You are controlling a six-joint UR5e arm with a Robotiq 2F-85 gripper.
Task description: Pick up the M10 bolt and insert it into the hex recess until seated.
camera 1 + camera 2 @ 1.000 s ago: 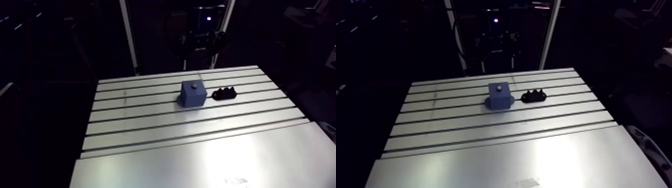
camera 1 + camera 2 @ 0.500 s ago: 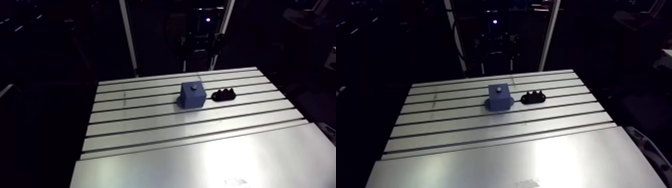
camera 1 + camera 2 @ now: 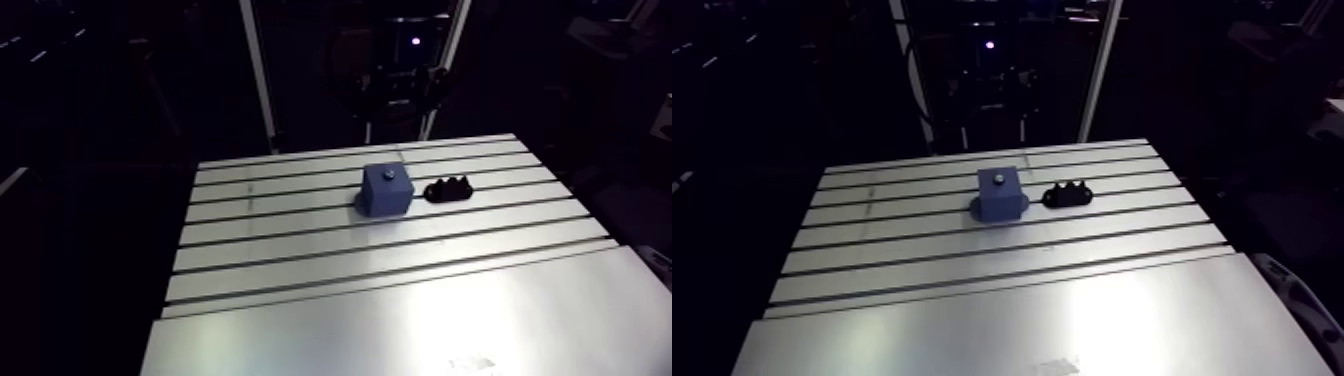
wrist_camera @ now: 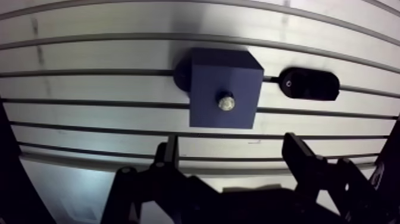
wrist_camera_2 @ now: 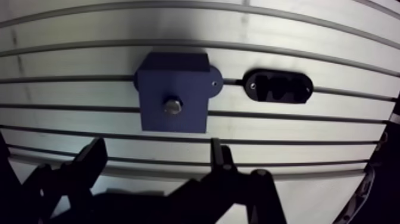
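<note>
1. Closest in, wrist view: the gripper comes in from the near edge and points down at the table. Its 2 black fingers are spread wide, with only bare aluminium showing in the gap.
2. Pose check: the wrist hangs over the table looking almost straight down. Both fingertips stop short of the work, so they are clear of everything on the surface.
3. Just ahead of the fingers sits the blue block. It is square, its top face is turned up to the camera, and it lies across the table's slots. It lines up roughly with the gap between the fingers.
4. And there is the M10 bolt, a small silvery round end standing in the middle of the block's top face. It is in the block, not in the gripper. How deep it sits, I cannot tell from here.
5. Beside the block, a narrow gap away, lies the black holder, an oval piece resting on the same band of slots. It is apart from both the block and the fingers.
6. Arm view, near to far: first comes the smooth plate, then the slotted rows. Toward the far edge the block stands upright with the bolt as a pale dot on top. The holder lies low alongside it, showing 3 humps.
</note>
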